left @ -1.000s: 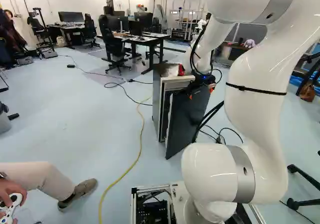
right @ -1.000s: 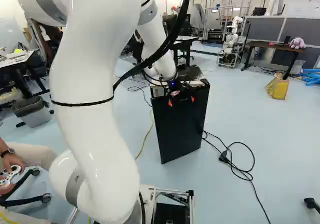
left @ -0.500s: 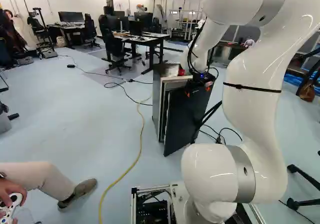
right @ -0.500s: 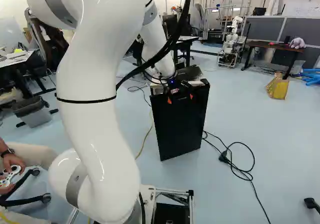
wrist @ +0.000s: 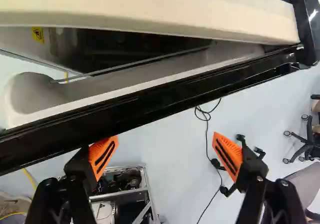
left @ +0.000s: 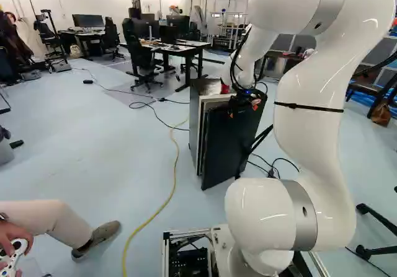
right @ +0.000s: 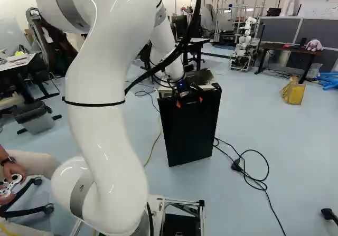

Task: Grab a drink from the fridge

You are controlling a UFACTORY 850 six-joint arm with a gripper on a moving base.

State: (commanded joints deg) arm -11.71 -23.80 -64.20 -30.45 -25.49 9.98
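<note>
My gripper (left: 243, 111) is at the top of the black fridge door (left: 232, 144) in the left base view. In the wrist view the gripper (wrist: 165, 151) stands open with nothing between its orange pads. Just ahead runs the door's black top edge (wrist: 140, 108); one fingertip is close against it, though contact is unclear. Beyond that edge are the door's pale inner side (wrist: 105, 91) and a narrow dark gap. The fridge body (left: 195, 119) stands behind the door, which hangs slightly ajar. No drink can be seen.
A red thing (left: 224, 88) lies on the fridge top. Black cables (right: 248, 170) trail over the floor right of the fridge, a yellow cable (left: 175, 171) left of it. Desks (left: 186, 49) and chairs stand farther back. Another robot (right: 244, 40) is at the back.
The door has swung a little closer to the fridge body, and its gap has narrowed. My arm and gripper have shifted slightly the same way. The base has not moved.
</note>
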